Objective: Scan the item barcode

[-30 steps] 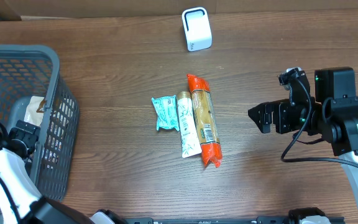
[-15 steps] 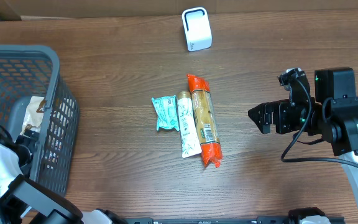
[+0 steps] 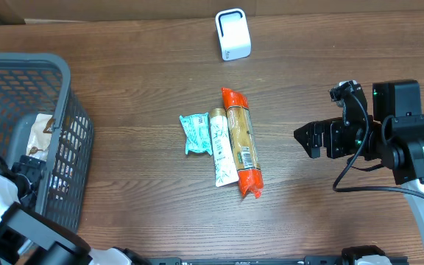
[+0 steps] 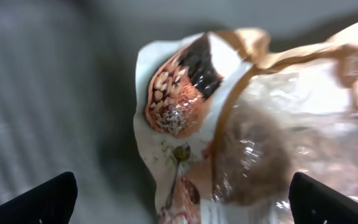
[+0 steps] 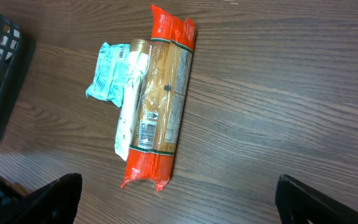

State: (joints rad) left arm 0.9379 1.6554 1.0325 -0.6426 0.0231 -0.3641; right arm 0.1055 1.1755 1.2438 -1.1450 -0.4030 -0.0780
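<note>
As the left pincer, released, sinks onto the basket's packet for pickup, the right pincer idles released.

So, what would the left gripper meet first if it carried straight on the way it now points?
Most likely the clear-wrapped packet in the grey basket: it fills the wrist view ahead of the open left gripper. The picture is blurred, so the gap is unclear.

The counter carries 1 grey basket, 1 white scanner and 3 packaged items: 1 teal packet, 1 white tube and 1 long orange-ended pack. The basket contains 1 clear-wrapped food package.
</note>
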